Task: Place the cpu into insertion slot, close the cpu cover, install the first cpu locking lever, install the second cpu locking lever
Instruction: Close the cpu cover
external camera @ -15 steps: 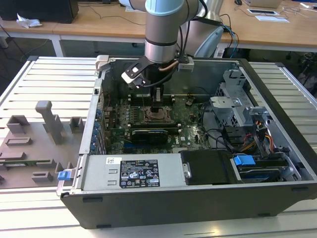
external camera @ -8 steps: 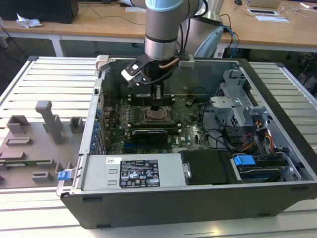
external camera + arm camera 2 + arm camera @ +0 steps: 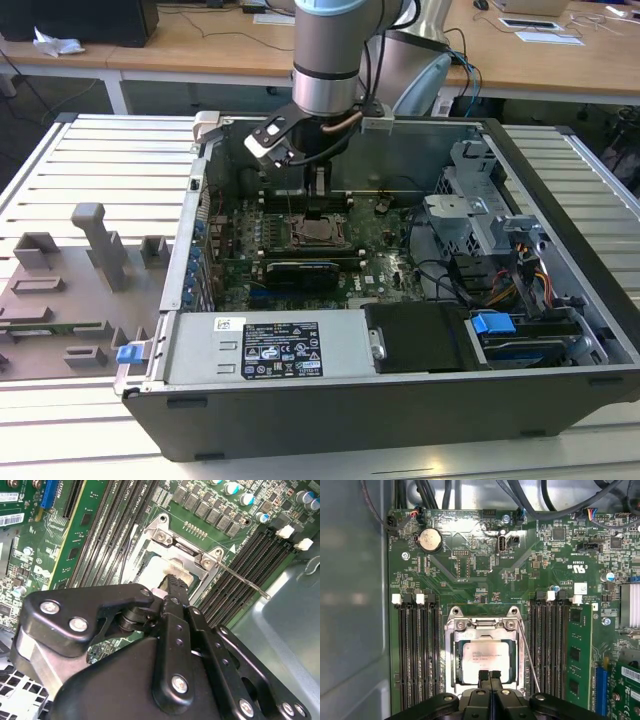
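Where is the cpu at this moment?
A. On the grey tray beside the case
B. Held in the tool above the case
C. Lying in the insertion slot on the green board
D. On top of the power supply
C: in the first wrist view the cpu lies flat, silvery top up, inside the insertion slot, with the shut tool at one edge of it.

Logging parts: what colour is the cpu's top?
Silvery-grey cpu, clearest in the first wrist view.

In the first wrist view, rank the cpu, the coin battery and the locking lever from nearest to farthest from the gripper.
1. cpu, right by the gripper.
2. locking lever, just off to one side of the cpu.
3. coin battery, far across the motherboard.
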`<state>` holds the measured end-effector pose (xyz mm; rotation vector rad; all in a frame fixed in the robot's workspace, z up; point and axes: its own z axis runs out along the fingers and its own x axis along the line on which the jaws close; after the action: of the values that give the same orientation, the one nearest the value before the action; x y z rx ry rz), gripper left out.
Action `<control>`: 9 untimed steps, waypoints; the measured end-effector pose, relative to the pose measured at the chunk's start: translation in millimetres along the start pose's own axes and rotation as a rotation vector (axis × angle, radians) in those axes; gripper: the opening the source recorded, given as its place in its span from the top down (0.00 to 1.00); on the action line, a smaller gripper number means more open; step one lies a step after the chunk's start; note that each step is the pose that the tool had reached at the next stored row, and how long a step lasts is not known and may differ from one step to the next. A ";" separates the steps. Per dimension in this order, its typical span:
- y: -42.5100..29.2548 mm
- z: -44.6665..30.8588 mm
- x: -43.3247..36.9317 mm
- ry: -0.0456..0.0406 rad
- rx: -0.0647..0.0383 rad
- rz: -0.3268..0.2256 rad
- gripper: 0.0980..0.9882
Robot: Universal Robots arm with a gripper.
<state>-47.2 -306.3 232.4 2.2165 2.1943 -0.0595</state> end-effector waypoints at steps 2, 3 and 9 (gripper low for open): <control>0.0 -3.4 -0.1 0.0001 0.000 0.000 0.99; -0.1 -6.4 -0.3 0.0000 0.000 0.000 0.99; -0.2 -19.2 -0.8 0.0001 0.000 0.000 0.99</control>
<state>-47.2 -306.3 251.6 2.2165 2.1944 -0.0594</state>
